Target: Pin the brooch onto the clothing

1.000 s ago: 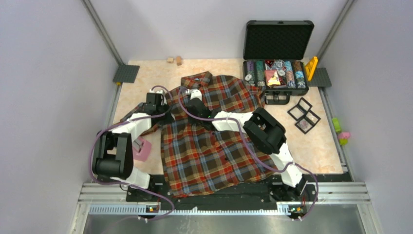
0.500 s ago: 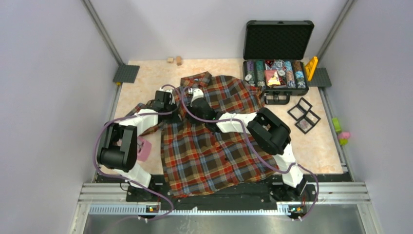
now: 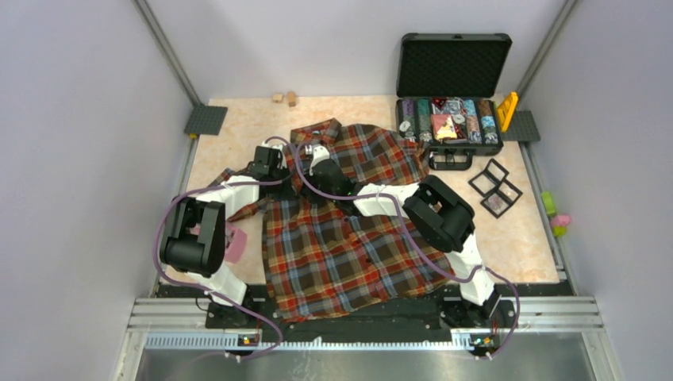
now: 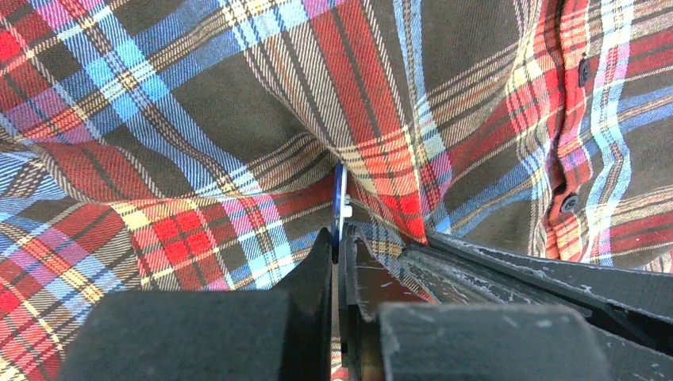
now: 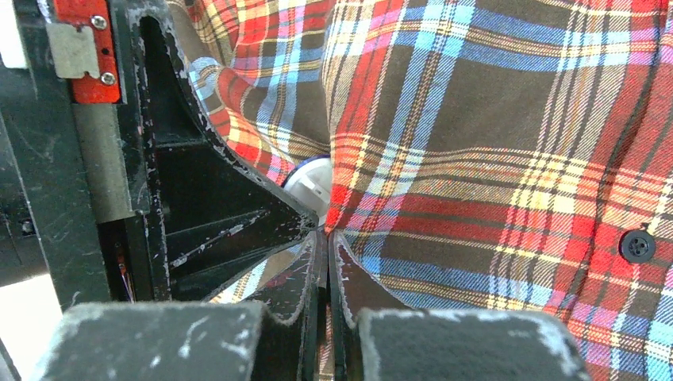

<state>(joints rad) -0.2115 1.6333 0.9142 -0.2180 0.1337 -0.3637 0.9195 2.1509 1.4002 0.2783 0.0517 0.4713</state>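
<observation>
Blue brooch (image 4: 340, 197) is clamped edge-on in the left gripper (image 4: 338, 236) against the clothing (image 4: 198, 119); a fold is pinched by the right gripper (image 5: 327, 236); pinning is judged unfinished.

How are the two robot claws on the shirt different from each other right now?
The left gripper pinches a tiny blue brooch edge-on; the right gripper pinches a raised fold of the plaid shirt. The left arm reaches in from the shirt's sleeve side, while the right arm lies across its front. Both are shut, tips close together near the collar.
</observation>
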